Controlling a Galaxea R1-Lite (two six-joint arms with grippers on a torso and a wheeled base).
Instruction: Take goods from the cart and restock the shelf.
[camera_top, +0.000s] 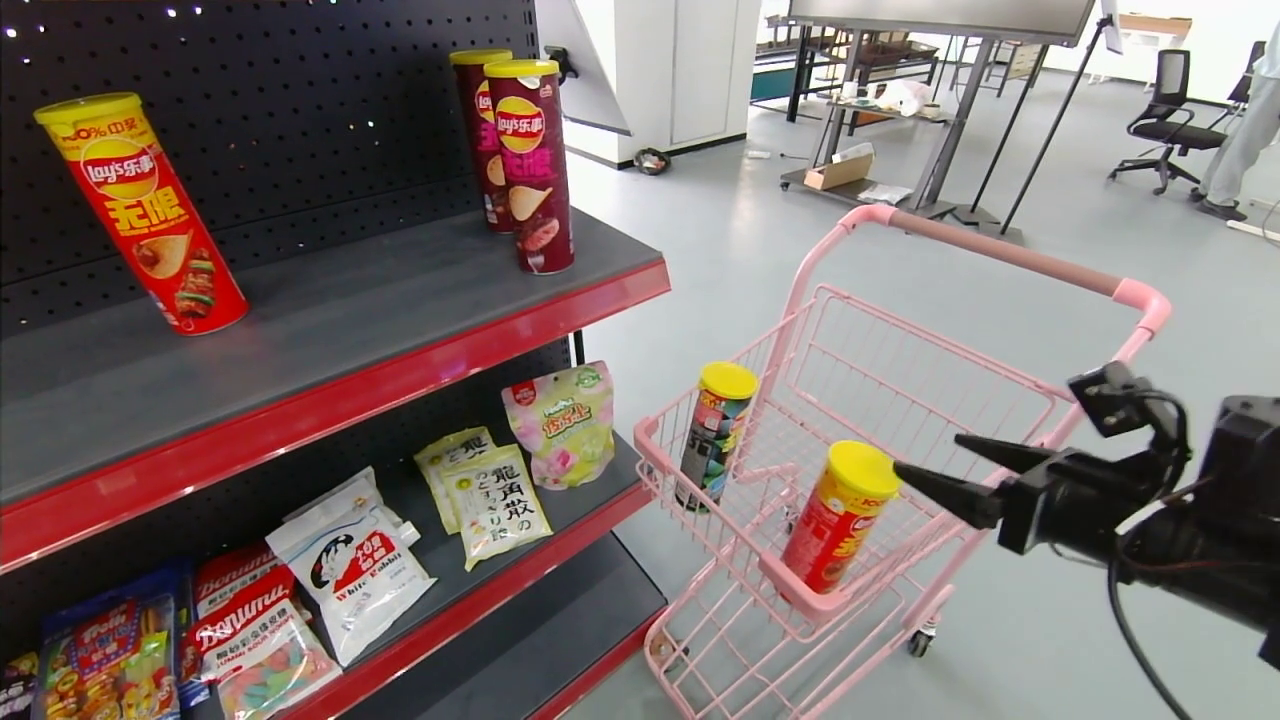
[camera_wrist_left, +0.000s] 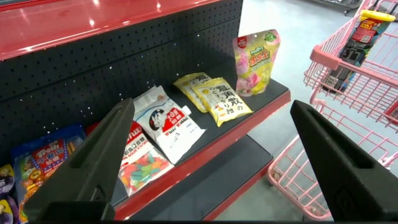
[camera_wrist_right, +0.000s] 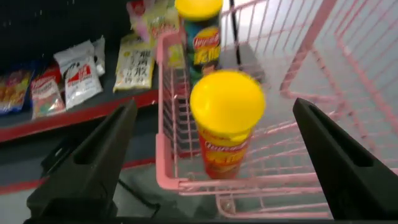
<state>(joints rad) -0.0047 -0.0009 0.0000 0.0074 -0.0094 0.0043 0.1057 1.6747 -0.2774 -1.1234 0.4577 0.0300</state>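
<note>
- Head view: I'm holding the right gripper (camera_top: 928, 455) with its jaws spread wide, just right of the red can (camera_top: 838, 515), which is standing at the near side of the pink cart (camera_top: 1000, 250). A dark can (camera_top: 715, 435) is standing at the cart's left corner. I'm judging this to be the approach to a pick.
- Left wrist view: the left gripper (camera_wrist_left: 211, 104) is hanging open and empty before the lower shelf (camera_wrist_left: 273, 96) of snack bags (camera_wrist_left: 168, 127).
- Right wrist view: the red can is sitting between my spread fingers, not touching them. Next I'm needing to advance, centre on its body below the lid, and close.
</note>
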